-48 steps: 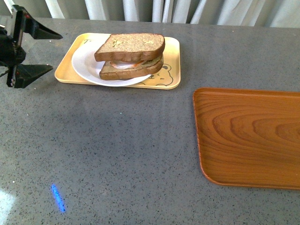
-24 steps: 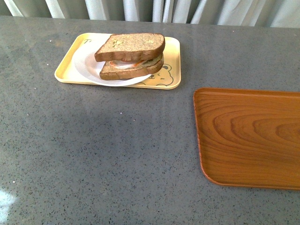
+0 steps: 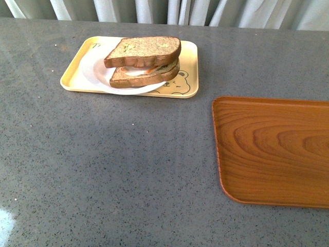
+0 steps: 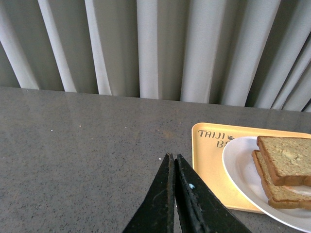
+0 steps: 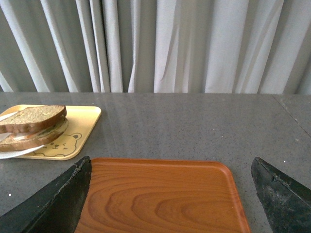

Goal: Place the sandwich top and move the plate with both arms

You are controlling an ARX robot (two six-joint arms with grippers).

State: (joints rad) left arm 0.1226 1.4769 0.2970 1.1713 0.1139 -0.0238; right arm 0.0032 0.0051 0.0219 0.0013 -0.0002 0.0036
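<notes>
Resting atop the sandwich, the sandwich top [image 3: 144,50] sits on the plate [image 3: 92,72], upper left of frame, left gripper [image 4: 173,167] clenched, right gripper [image 5: 170,194] spread wide.

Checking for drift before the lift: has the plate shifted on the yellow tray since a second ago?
No. The plate sits at the same spot on the yellow tray.

Only the fingers of each gripper show, and only in the wrist views. The left gripper [image 4: 173,160] has two matte black fingers tapering to thin points, their faces scuffed and carrying a tiny pale blue fleck. The right gripper [image 5: 172,167] shows broad black wedge-shaped fingers [image 5: 62,195] with rough, pale-worn edges.
</notes>
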